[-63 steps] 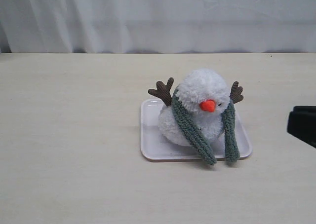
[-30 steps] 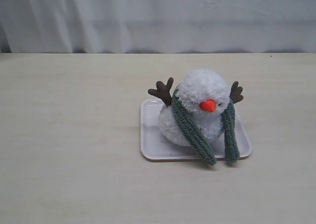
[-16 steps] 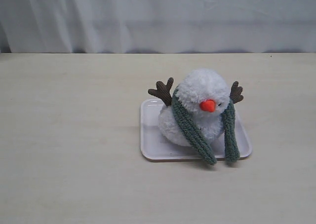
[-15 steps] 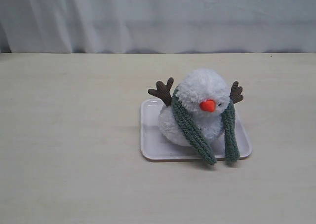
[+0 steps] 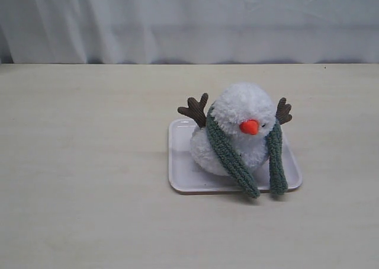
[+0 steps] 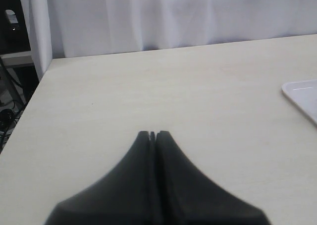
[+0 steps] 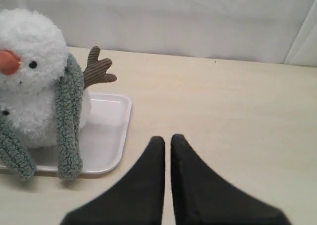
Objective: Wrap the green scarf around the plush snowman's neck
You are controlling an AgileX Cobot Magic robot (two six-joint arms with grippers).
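Grey-green and fuzzy, the scarf (image 5: 228, 153) hangs round the neck (image 5: 250, 141) of the snowman (image 5: 243, 133), passing behind the head and coming down on both sides of the face. Its left end slants across the white body toward the near edge. Its right end drops almost straight down. The two tips lie apart, both reaching the near rim of the tray (image 5: 179, 175) (a shallow white one with rounded corners).

The snowman sits on that tray, a little right of the middle of the pale wooden tabletop (image 5: 89, 162). It faces the near side and leans slightly, with its orange nose (image 5: 249, 127) pointing near and right. Brown corduroy arms (image 5: 194, 109) stick up on either side of the head. A white curtain (image 5: 189, 20) closes off the far side.

The left gripper (image 6: 152, 135) is over bare tabletop well to the left of the tray, its fingers pressed together and holding nothing. The right gripper (image 7: 167, 140) is over bare tabletop just right of the tray, clear of the scarf. Its fingers are drawn together with only a thin slit between them, and nothing is in it.
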